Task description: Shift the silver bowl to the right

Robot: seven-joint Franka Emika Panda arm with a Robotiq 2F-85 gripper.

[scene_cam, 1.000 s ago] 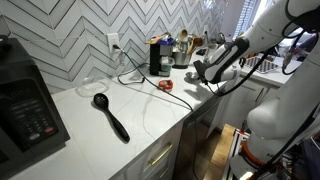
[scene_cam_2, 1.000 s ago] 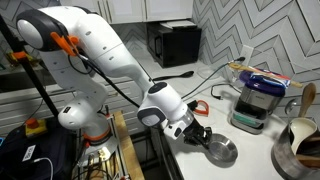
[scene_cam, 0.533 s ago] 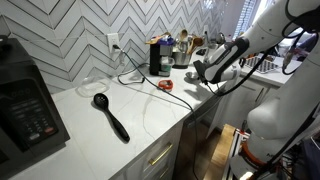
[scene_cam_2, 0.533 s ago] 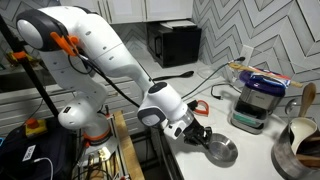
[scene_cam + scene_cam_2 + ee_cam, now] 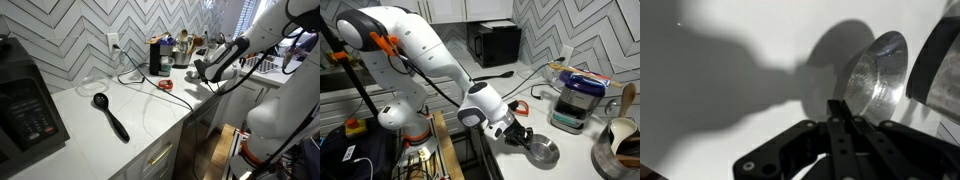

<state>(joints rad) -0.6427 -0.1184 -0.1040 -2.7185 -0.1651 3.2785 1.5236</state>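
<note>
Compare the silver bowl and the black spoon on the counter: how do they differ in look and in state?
The silver bowl is shiny grey metal; the black spoon is matte black. The bowl is round and shallow; the spoon is long, with a thin handle. The fingers of the gripper seem closed on the bowl's rim; the spoon lies free, untouched. Both are on the white counter.

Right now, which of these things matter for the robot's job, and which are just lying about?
In the job:
silver bowl
tool, at the bowl's rim

Lying about:
black spoon
clear glass vessel
microwave
</note>
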